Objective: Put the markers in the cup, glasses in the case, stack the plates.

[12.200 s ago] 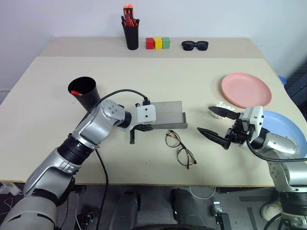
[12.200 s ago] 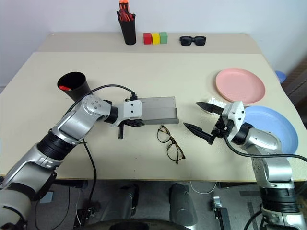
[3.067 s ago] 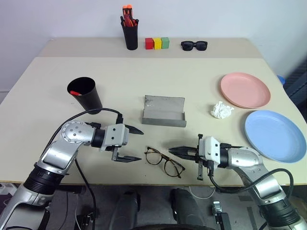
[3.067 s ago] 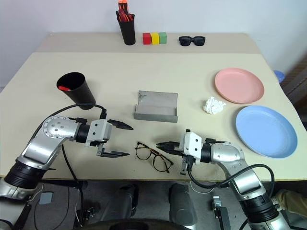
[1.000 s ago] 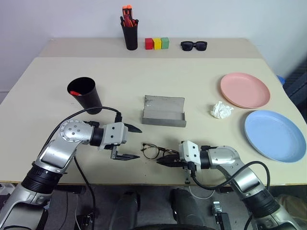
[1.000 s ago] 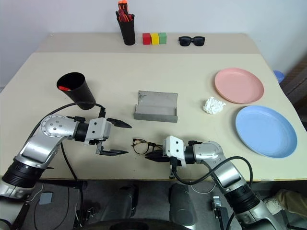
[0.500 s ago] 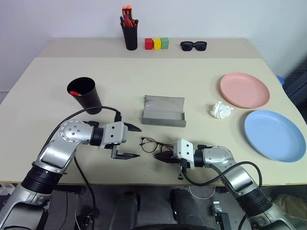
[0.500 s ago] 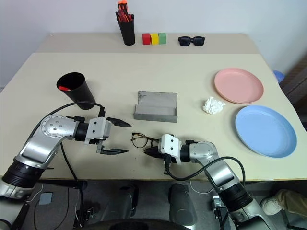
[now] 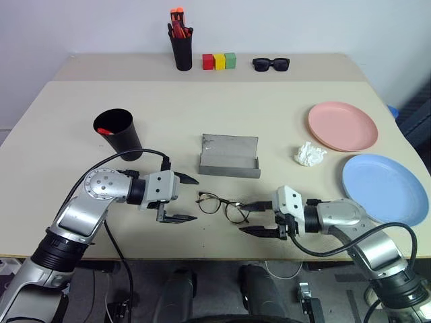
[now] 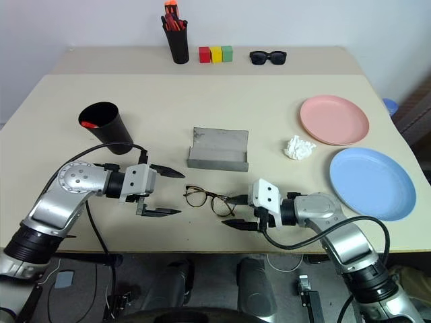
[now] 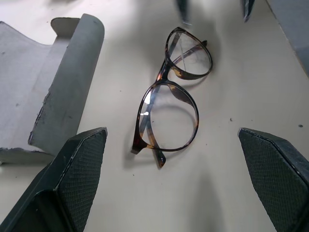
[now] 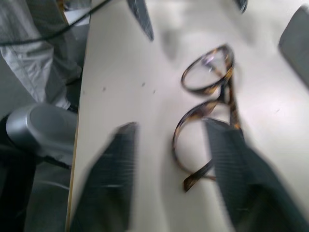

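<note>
Left eye view: glasses lay flat on the tabletop near its front edge, just in front of the open grey case, temples apparently folded. Right gripper sat just to the right of the frames, fingers spread, the nearer lens partly between them; one finger tip was close to the nearer lens, contact could not be told. Left gripper hovered on the frames' left, spread wide and empty. Cup stood toward the left edge with a red-tipped marker inside. Pink plate and blue plate lay side by side near the right edge, not stacked; crumpled tissue lay beside the pink one.

Risks, as judged: the frames were thin and lay flat, so a pinch from the side might slide them along the surface rather than lift them. A push toward the front edge could send them off the table. The case's low front wall might catch a lens on the way in.
</note>
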